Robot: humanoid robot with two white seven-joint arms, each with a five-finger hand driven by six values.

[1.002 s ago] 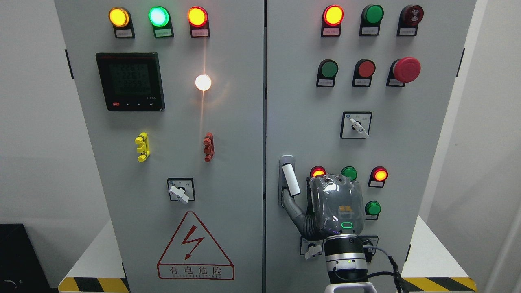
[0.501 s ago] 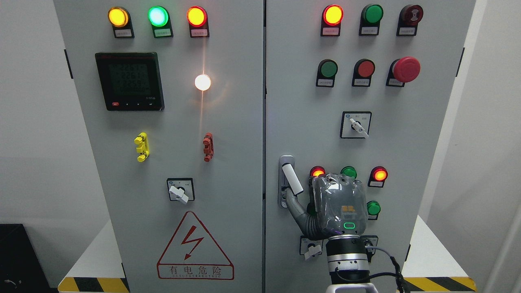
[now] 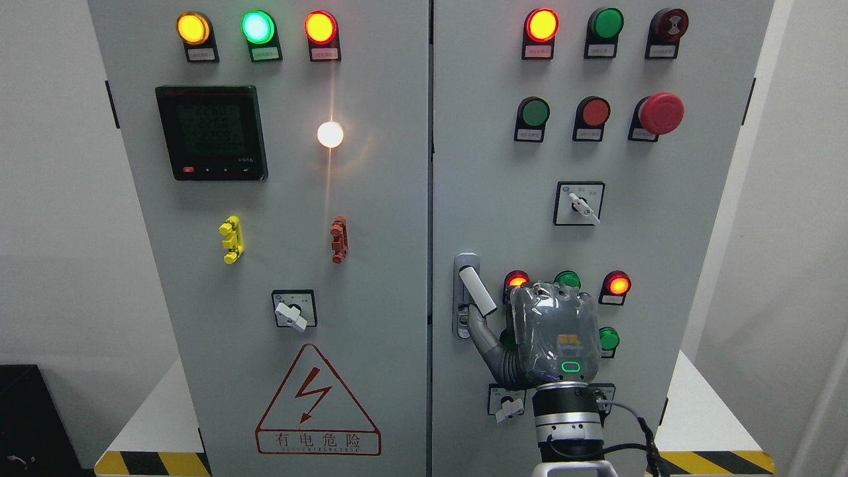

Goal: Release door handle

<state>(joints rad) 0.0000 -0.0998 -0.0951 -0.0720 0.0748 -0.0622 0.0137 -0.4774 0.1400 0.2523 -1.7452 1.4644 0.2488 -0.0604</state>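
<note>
The door handle point(image 3: 477, 290) is a white lever on a grey plate at the left edge of the cabinet's right door point(image 3: 477, 165). It is tilted, with its lower end swung out to the right. My right hand point(image 3: 553, 334) comes up from the bottom edge with its grey back toward me, just right of the handle. A grey part of the hand point(image 3: 482, 338) reaches up and left to the handle's lower end and seems to touch it from below. Whether the hand grips the handle is hidden. My left arm does not show.
Lamps, push buttons and a red mushroom stop button point(image 3: 661, 112) cover the right door. Selector switches point(image 3: 580, 204) stand out above and below my hand. The left door point(image 3: 285, 218) carries a meter, lamps and a warning triangle. Both doors look closed.
My right hand has shifted a little to the right and down. The handle's lower end has swung slightly further right.
</note>
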